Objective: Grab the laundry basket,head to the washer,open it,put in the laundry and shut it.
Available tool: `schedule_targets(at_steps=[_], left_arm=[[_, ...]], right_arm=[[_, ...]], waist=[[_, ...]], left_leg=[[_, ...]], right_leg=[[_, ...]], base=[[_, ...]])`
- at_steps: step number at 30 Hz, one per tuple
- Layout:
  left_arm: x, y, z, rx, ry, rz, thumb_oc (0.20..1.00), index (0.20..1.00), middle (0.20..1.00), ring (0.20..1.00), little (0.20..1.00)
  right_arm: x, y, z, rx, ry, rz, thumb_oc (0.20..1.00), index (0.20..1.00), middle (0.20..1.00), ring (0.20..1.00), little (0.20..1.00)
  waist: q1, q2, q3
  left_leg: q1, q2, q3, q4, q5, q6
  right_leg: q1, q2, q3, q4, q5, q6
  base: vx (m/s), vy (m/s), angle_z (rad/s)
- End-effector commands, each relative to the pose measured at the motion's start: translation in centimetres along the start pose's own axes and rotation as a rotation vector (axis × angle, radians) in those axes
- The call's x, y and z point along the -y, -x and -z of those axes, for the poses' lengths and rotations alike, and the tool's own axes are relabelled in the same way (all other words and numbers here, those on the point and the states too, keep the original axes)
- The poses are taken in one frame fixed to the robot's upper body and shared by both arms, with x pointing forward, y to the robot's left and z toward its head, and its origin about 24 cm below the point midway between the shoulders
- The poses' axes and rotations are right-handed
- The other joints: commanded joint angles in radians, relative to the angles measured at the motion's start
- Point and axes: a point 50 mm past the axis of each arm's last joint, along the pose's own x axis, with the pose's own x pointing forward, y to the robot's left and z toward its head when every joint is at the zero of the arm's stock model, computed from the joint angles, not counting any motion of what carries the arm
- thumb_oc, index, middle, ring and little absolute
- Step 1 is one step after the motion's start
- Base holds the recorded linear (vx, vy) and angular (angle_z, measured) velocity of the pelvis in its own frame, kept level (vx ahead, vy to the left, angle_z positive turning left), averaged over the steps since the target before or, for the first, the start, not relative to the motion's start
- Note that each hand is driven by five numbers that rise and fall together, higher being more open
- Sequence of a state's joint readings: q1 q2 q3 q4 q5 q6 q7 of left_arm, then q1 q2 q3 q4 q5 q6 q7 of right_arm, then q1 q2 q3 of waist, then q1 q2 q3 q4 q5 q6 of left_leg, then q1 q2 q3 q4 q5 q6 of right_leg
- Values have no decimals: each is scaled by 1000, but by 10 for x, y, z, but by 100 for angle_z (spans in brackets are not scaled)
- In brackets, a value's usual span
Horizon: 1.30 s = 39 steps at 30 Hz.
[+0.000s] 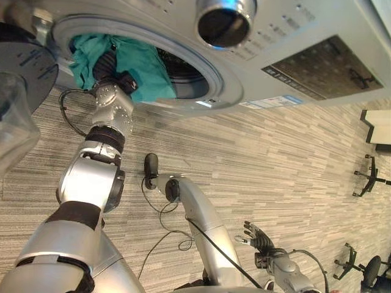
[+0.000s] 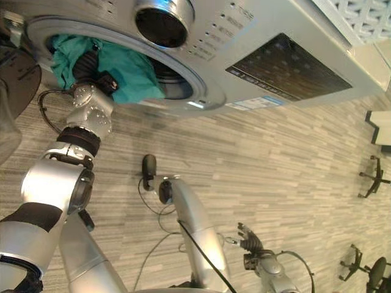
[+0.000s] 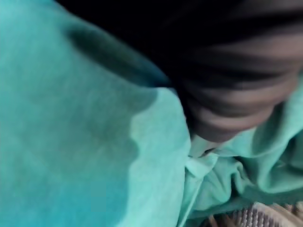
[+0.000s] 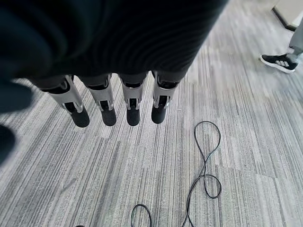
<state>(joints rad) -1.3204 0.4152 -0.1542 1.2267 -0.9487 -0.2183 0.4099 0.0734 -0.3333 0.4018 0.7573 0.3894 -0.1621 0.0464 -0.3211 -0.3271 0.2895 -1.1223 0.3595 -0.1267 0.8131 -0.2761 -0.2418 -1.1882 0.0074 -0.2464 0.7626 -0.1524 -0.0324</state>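
Left eye view: the washer [image 1: 293,55] fills the upper part, its round opening facing the robot and its door [image 1: 21,67] swung aside at the left edge. The robot's left arm reaches up into the opening, and the left hand [image 1: 113,76] is buried among teal laundry [image 1: 140,67] bunched at the rim, likely to push it into the drum. Its fingers are hidden by the cloth, so I cannot tell whether they grip. The right hand [image 1: 259,237] hangs low over the carpet [image 1: 275,159], well apart from the washer.

Right eye view: the same scene; some of the teal cloth spills over the lower lip of the opening, so loading looks unfinished.

Left wrist view: teal folds press close around the dark ribbed wrist cover, with a bit of ridged drum wall in one corner.

Right wrist view: the right hand's fingers [image 4: 106,106] point straight down, relaxed and holding nothing. A person's shoe [image 4: 279,61] stands on the carpet at the far edge.
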Motion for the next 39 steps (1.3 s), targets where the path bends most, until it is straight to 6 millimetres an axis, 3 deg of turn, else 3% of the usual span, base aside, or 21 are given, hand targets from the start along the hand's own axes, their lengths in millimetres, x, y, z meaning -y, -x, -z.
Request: schedule_targets(at_steps=[1, 4, 5, 6, 10, 14, 15, 18, 19, 22, 24, 29, 30, 31, 32, 33, 34, 35, 36, 38, 39], left_arm=[[3, -9, -92, 267, 112, 4, 200, 200, 200, 200, 200], [40, 3, -119, 328, 198, 122, 219, 219, 219, 219, 219], [52, 8, -123, 340, 202, 175, 470, 470, 470, 470, 470], [56, 8, -120, 323, 133, 197, 1000, 1000, 1000, 1000, 1000], [26, -8, -118, 261, -43, 133, 1000, 1000, 1000, 1000, 1000], [13, -12, -108, 235, -138, 129, 1000, 1000, 1000, 1000, 1000], [-2, -17, -86, 168, -259, 111, 1000, 1000, 1000, 1000, 1000], [-12, -19, -79, 135, -313, 96, 1000, 1000, 1000, 1000, 1000], [-27, -21, -67, 95, -377, 84, 1000, 1000, 1000, 1000, 1000], [-38, -22, -56, 69, -458, 75, 1000, 1000, 1000, 1000, 1000], [-67, -20, -22, -23, -639, 66, 1000, 1000, 1000, 1000, 1000], [-93, -9, 21, -101, -683, 61, 1000, 1000, 1000, 1000, 1000], [-109, 6, 59, -150, -665, 68, 1000, 1000, 1000, 1000, 1000], [-109, 7, 59, -152, -664, 67, 1000, 1000, 1000, 1000, 1000], [-99, 15, 77, -172, -690, 127, 1000, 1000, 1000, 1000, 1000], [-87, 31, 106, -235, -651, 196, 1000, 1000, 1000, 1000, 1000], [-86, 46, 128, -275, -643, 225, 1000, 1000, 1000, 1000, 1000], [-83, 54, 140, -286, -660, 244, 1000, 1000, 1000, 1000, 1000], [-92, 60, 146, -306, -652, 232, 1000, 1000, 1000, 1000, 1000], [-112, 78, 165, -360, -646, 227, 1000, 1000, 1000, 1000, 1000], [-125, 100, 186, -424, -647, 251, 1000, 1000, 1000, 1000, 1000]], right_arm=[[19, 15, 22, -70, 9, 62, 1000, 1000, 1000, 1000, 1000], [28, 18, 24, -80, -32, 99, 1000, 1000, 1000, 1000, 1000], [31, 19, 23, -78, -36, 107, 1000, 1000, 1000, 1000, 1000], [35, 18, 19, -67, -43, 115, 1000, 1000, 1000, 1000, 1000], [34, 17, 9, -27, -61, 88, 1000, 1000, 1000, 1000, 1000], [34, 21, 9, -22, -67, 81, 1000, 1000, 1000, 1000, 1000], [33, 24, 11, -17, -66, 73, 1000, 1000, 1000, 1000, 1000], [31, 25, 12, -15, -65, 62, 1000, 1000, 1000, 1000, 1000], [30, 26, 13, -14, -67, 52, 1000, 1000, 1000, 1000, 1000], [29, 29, 15, -19, -49, 40, 1000, 1000, 1000, 1000, 1000], [28, 32, 16, -22, 29, 18, 1000, 1000, 1000, 1000, 1000], [29, 36, 9, 21, 128, 21, 1000, 1000, 1000, 1000, 1000], [29, 34, -12, 115, 165, 41, 1000, 1000, 1000, 1000, 1000], [30, 35, -12, 113, 165, 42, 1000, 1000, 1000, 1000, 1000], [72, 19, -31, 91, 175, 178, 1000, 1000, 1000, 1000, 1000], [71, 1, -66, 186, 149, 220, 1000, 1000, 1000, 1000, 1000], [57, -6, -80, 229, 139, 193, 1000, 1000, 1000, 1000, 1000], [47, -8, -90, 269, 166, 164, 1000, 1000, 1000, 1000, 1000], [49, -6, -95, 290, 181, 178, 1000, 1000, 1000, 1000, 1000], [58, -5, -90, 267, 187, 230, 1000, 1000, 1000, 1000, 1000], [64, -7, -89, 258, 175, 269, 1000, 1000, 1000, 1000, 1000]], waist=[[-63, 25, -40], [-81, 32, -55], [-84, 36, -58], [-83, 44, -60], [-78, 61, -54], [-69, 74, -51], [-59, 86, -41], [-59, 89, -38], [-58, 95, -29], [-55, 96, -18], [-49, 95, -3], [-35, 93, 21], [-16, 94, 49], [-14, 92, 52], [24, 107, 62], [61, 128, 85], [81, 134, 116], [91, 133, 143], [103, 134, 163], [126, 156, 188], [146, 182, 209]], left_leg=[[44, 26, -19, 156, -73, 88], [37, 32, -14, 133, -55, 69], [35, 32, -12, 127, -48, 64], [31, 30, -12, 124, -40, 62], [22, 27, -5, 120, -36, 64], [15, 26, 1, 118, -29, 69], [10, 18, 4, 115, -26, 78], [10, 13, 6, 112, -28, 82], [15, 5, 13, 102, -28, 87], [21, -4, 17, 103, -33, 95], [48, -18, 26, 103, -46, 112], [132, -45, 51, 72, -61, 132], [224, -64, 79, 32, -63, 146], [233, -65, 82, 29, -63, 147], [256, -83, 80, 15, -54, 151], [300, -107, 76, -5, -48, 159], [339, -119, 79, -22, -42, 166], [381, -125, 91, -38, -39, 172], [421, -136, 102, -57, -35, 177], [486, -166, 105, -89, -28, 187], [555, -190, 111, -138, -14, 191]], right_leg=[[25, -10, -11, -71, 56, 126], [8, -8, -12, -73, 58, 124], [6, -8, -14, -78, 59, 124], [5, -9, -14, -83, 60, 122], [-3, -6, -12, -88, 62, 120], [-9, -1, -6, -92, 67, 120], [-6, -5, -2, -101, 71, 122], [-3, -9, -2, -106, 75, 125], [4, -15, 2, -119, 85, 130], [13, -20, 9, -122, 91, 135], [40, -31, 19, -119, 92, 140], [100, -58, 41, -112, 86, 146], [167, -79, 63, -122, 87, 152], [172, -79, 65, -123, 87, 153], [196, -94, 70, -125, 86, 153], [238, -110, 70, -130, 80, 150], [271, -122, 74, -134, 78, 150], [296, -128, 85, -135, 78, 150], [327, -135, 90, -140, 78, 151], [399, -149, 96, -166, 81, 155], [467, -164, 99, -200, 95, 159]], base=[[37, -69, -22], [13, -46, -10], [-4, -37, 3], [-12, -35, 6], [-12, -2, 2], [-43, 23, -4], [-53, 23, -2], [-51, 26, 1], [-83, 66, 1], [-70, 62, -1], [-84, 97, -2], [-63, 94, 19], [-95, 161, 14], [-75, 137, 3], [5, -30, 2], [6, -10, 10], [-17, 43, 34], [-52, 142, 65], [-65, 182, 93], [-35, 172, 51], [-17, 132, -1]])
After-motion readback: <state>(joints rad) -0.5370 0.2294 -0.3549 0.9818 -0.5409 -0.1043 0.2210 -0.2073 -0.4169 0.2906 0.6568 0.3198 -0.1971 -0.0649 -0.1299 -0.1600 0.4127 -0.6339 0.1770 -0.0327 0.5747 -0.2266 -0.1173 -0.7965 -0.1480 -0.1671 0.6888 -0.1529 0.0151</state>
